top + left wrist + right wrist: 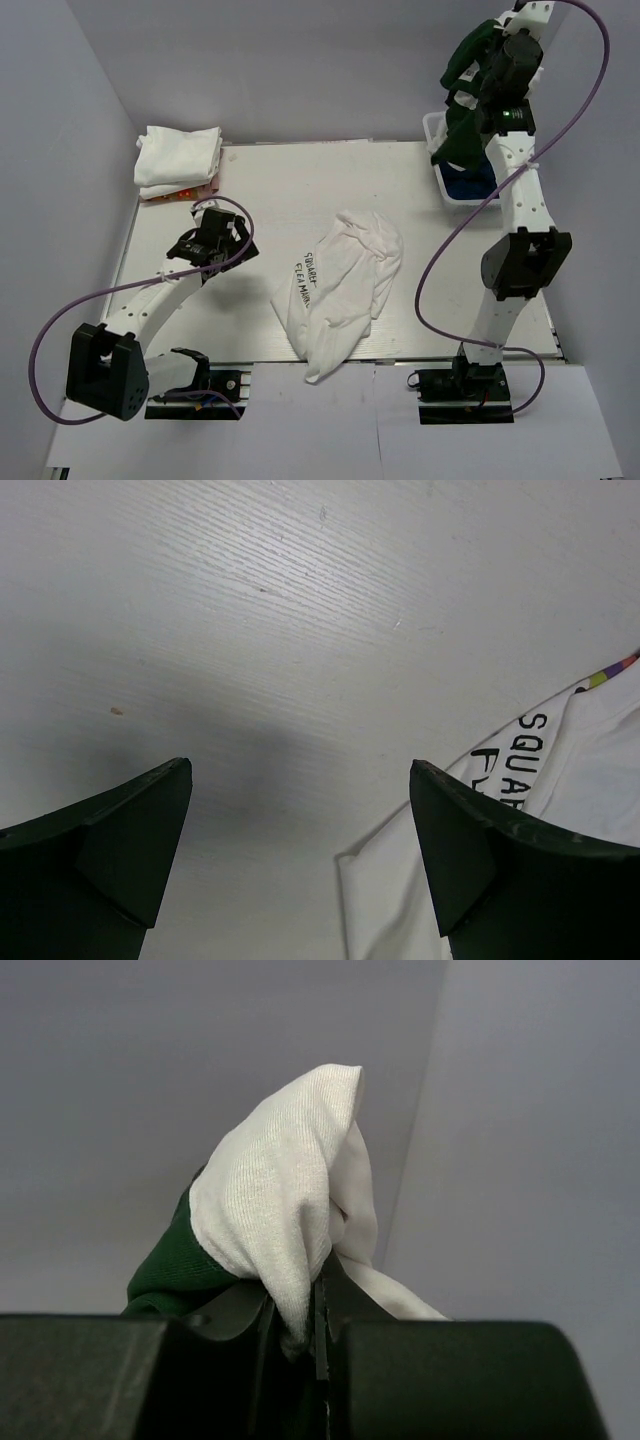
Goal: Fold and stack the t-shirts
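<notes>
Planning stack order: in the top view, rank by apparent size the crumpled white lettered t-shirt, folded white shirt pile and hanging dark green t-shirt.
Largest: crumpled white lettered t-shirt.
Then unranked: folded white shirt pile and hanging dark green t-shirt look alike, the green one raised nearer the camera.

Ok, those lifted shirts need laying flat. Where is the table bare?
Barest: the far strip between folded white stack and basket. A narrower lane lies between printed t-shirt and right arm. The right gripper pinches the lifted shirts. The open left gripper crowds the near left.
</notes>
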Robot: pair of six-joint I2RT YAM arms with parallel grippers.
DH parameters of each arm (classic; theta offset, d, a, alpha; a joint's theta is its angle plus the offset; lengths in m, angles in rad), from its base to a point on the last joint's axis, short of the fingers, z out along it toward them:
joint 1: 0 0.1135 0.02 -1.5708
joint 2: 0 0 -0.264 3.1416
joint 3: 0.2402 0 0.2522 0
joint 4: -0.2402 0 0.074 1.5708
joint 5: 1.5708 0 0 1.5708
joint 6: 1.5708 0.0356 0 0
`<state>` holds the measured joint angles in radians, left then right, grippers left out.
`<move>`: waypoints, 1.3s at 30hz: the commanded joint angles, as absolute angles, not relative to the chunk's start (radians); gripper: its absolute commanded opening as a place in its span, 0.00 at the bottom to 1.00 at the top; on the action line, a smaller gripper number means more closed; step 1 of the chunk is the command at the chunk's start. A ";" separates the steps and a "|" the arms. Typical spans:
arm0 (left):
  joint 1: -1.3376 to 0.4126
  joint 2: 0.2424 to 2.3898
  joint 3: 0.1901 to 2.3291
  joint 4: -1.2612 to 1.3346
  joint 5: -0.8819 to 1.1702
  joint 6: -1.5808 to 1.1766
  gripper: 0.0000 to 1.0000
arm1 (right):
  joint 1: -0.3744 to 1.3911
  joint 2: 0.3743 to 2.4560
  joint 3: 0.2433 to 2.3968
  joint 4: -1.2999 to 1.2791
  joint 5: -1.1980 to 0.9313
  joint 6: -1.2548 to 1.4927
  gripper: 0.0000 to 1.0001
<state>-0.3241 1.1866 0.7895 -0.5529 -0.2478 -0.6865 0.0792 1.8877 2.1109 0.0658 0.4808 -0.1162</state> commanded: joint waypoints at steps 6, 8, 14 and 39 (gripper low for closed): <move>-0.328 1.242 0.818 -0.532 -0.137 -0.649 1.00 | -0.054 1.951 2.044 0.150 0.511 -0.051 0.00; -0.337 1.256 0.808 -0.517 -0.059 -0.635 1.00 | -0.069 1.922 1.885 0.153 0.529 -0.008 0.00; -0.359 1.285 0.790 -0.468 0.132 -0.600 1.00 | -0.066 1.888 1.784 -0.163 0.537 0.115 0.90; -0.781 1.413 0.727 -0.534 0.052 -0.698 0.00 | 0.548 1.896 1.405 -0.199 0.183 0.075 0.90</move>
